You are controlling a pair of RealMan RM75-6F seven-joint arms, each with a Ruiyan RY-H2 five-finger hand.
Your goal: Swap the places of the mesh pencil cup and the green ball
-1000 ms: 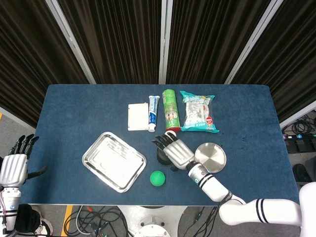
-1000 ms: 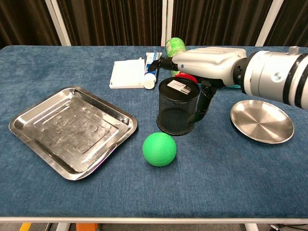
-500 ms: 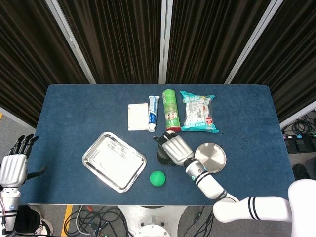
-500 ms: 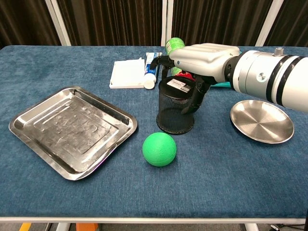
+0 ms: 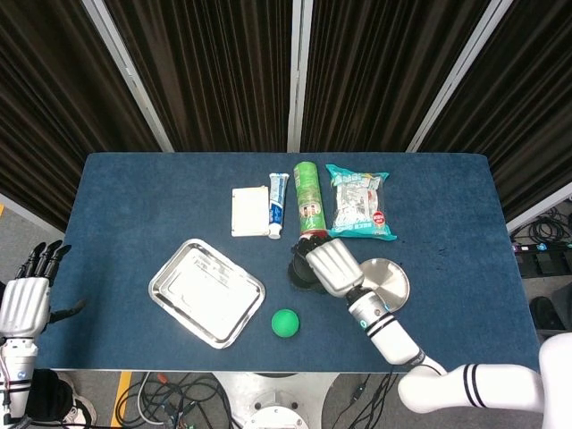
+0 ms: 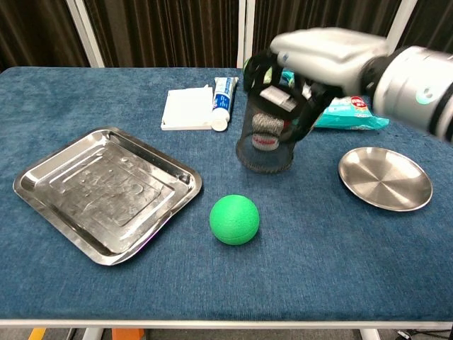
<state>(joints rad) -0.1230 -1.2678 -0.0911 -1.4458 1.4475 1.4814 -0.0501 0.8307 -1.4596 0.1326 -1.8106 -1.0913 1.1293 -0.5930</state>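
Note:
The black mesh pencil cup [image 6: 267, 134] hangs just above the table, tilted, and my right hand [image 6: 322, 60] grips it around its rim with the fingers wrapped over the top. In the head view the cup [image 5: 302, 273] is mostly hidden under that hand [image 5: 332, 266]. The green ball [image 6: 234, 219] lies on the blue cloth in front of the cup, also seen as the ball [image 5: 285, 323] near the table's front edge. My left hand [image 5: 25, 299] hangs off the table's left side, fingers spread, holding nothing.
A square steel tray [image 6: 42, 185] lies at the left and a round steel plate [image 6: 386, 178] at the right. Behind the cup are a white box [image 6: 187, 108], a toothpaste tube [image 6: 221, 99], a green can [image 5: 308, 198] and a snack bag [image 5: 358, 202].
My right hand has closed around the cup and lifted it off the cloth, tilting it. The ball and my left hand have stayed put.

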